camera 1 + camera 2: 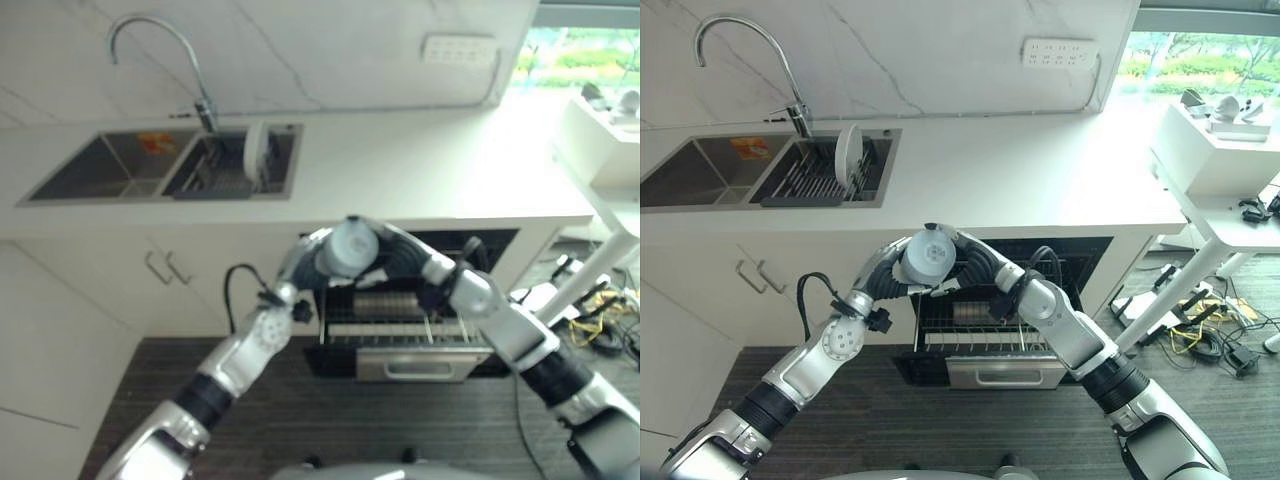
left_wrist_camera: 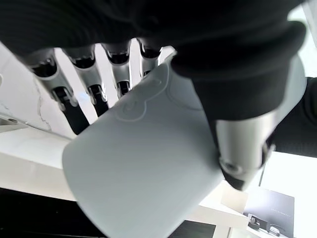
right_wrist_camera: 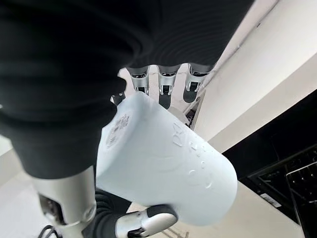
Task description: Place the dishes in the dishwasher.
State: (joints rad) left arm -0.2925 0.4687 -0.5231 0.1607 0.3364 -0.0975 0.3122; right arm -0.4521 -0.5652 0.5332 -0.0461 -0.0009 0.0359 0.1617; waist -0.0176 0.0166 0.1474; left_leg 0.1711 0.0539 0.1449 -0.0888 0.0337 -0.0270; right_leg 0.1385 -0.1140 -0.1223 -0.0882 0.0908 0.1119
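A pale blue-white cup (image 1: 348,248) hangs in the air in front of the counter edge, above the open dishwasher (image 1: 400,325). My left hand (image 1: 300,262) reaches it from the left and my right hand (image 1: 402,252) from the right. In the left wrist view the cup (image 2: 143,168) lies between the fingers (image 2: 84,84) and the thumb. The right wrist view shows the cup (image 3: 163,158) between the open fingers (image 3: 163,84) and thumb of that hand. The dishwasher's wire rack (image 1: 975,335) is pulled out and holds no dishes. A white plate (image 1: 847,155) stands upright in the sink's drying rack.
A double sink (image 1: 700,170) with a curved tap (image 1: 740,40) is set in the white counter (image 1: 1040,170) at the left. Cabinet doors (image 1: 160,270) run below it. A white table (image 1: 1230,150) and floor cables (image 1: 1200,335) are at the right.
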